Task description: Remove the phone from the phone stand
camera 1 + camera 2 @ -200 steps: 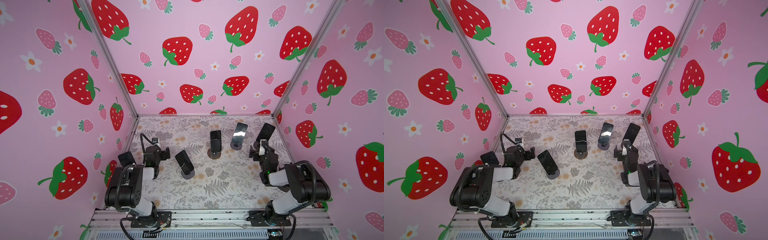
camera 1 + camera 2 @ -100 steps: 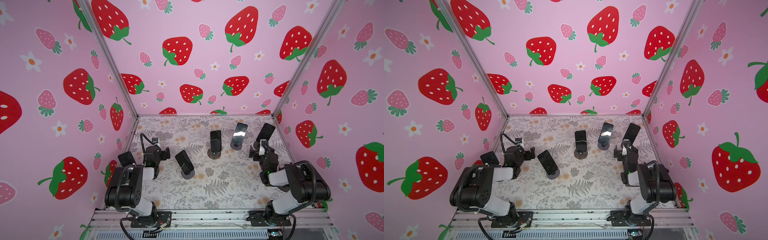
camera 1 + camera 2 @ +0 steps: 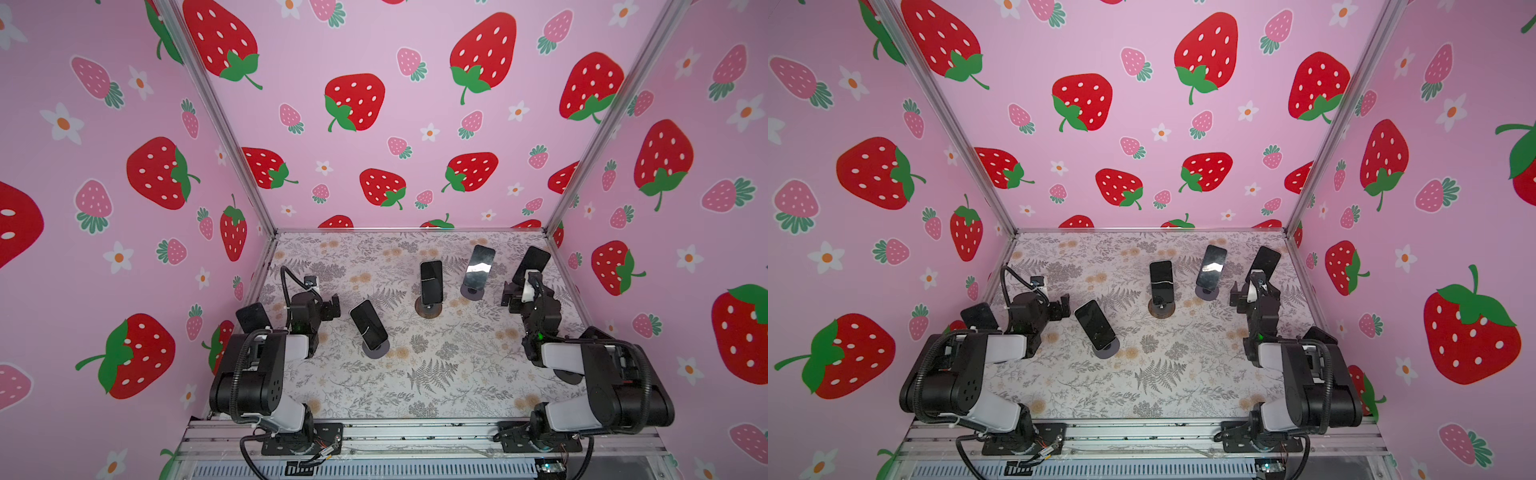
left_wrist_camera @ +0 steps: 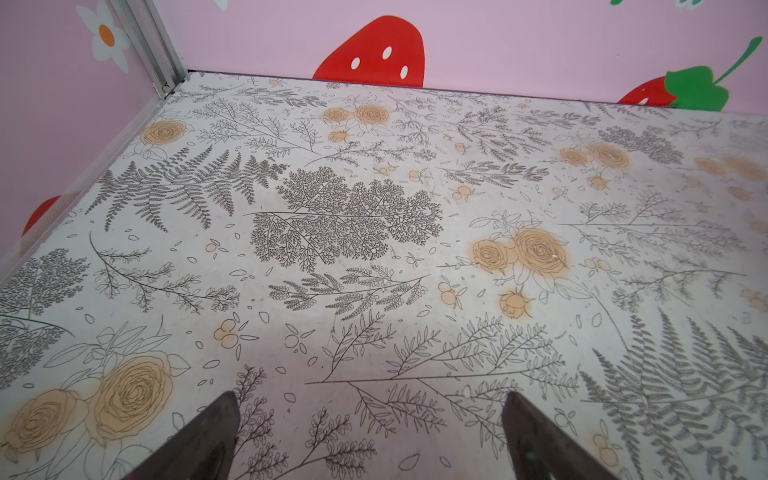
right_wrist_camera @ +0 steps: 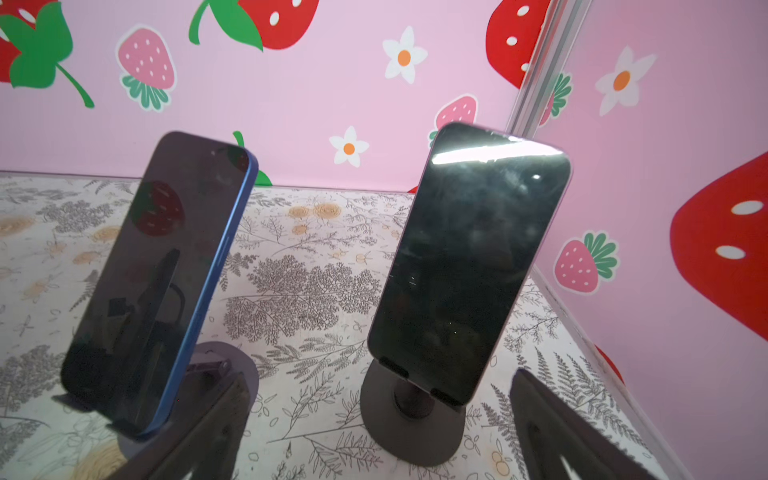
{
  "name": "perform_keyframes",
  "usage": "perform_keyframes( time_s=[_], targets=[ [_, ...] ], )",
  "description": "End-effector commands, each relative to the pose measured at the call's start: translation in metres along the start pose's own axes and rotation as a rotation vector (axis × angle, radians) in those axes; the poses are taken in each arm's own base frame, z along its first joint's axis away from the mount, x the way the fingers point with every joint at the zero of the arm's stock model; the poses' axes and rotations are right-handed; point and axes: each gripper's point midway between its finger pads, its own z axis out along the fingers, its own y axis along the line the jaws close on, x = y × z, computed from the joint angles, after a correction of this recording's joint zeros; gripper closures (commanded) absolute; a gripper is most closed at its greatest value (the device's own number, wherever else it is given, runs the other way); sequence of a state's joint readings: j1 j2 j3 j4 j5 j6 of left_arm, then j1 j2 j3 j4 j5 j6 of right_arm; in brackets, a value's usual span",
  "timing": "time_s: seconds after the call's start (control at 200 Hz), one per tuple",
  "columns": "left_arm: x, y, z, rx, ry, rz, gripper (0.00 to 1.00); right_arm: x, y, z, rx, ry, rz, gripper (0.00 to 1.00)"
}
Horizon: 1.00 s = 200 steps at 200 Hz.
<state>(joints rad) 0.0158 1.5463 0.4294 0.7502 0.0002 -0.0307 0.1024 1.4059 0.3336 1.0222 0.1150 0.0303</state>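
Several dark-screened phones lean on round stands on the floral table. In both top views my right gripper hovers open just in front of the far-right phone. In the right wrist view that phone rests upright on its dark stand, ahead of my open right gripper and untouched. A blue-edged phone stands beside it. My left gripper is open over bare table, near another phone.
More phones on stands are at the table's middle and beside the left wall, behind the left arm. Pink strawberry walls enclose the table on three sides. An aluminium rail runs along the front edge.
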Motion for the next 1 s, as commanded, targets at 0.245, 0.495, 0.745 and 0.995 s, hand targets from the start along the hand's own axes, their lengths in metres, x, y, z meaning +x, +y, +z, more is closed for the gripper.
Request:
perform_keyframes(
  time_s=[0.245,0.495,0.745,0.995],
  targets=[
    [-0.022,0.007,-0.002,-0.079,-0.041,0.006,0.01,-0.015,-0.037,-0.031,0.211,0.119,0.419,0.00],
    [-0.048,0.019,-0.032,-0.207,0.000,-0.064,0.01,-0.046,-0.024,-0.053,0.074,0.087,0.637,0.00],
    [-0.112,0.009,-0.077,-0.146,-0.058,-0.184,0.01,-0.044,0.026,-0.056,0.032,0.128,0.540,0.00],
    [-0.170,-0.010,-0.130,-0.024,-0.048,-0.335,0.01,-0.085,0.110,-0.069,-0.179,0.101,0.335,0.00]
  ],
)
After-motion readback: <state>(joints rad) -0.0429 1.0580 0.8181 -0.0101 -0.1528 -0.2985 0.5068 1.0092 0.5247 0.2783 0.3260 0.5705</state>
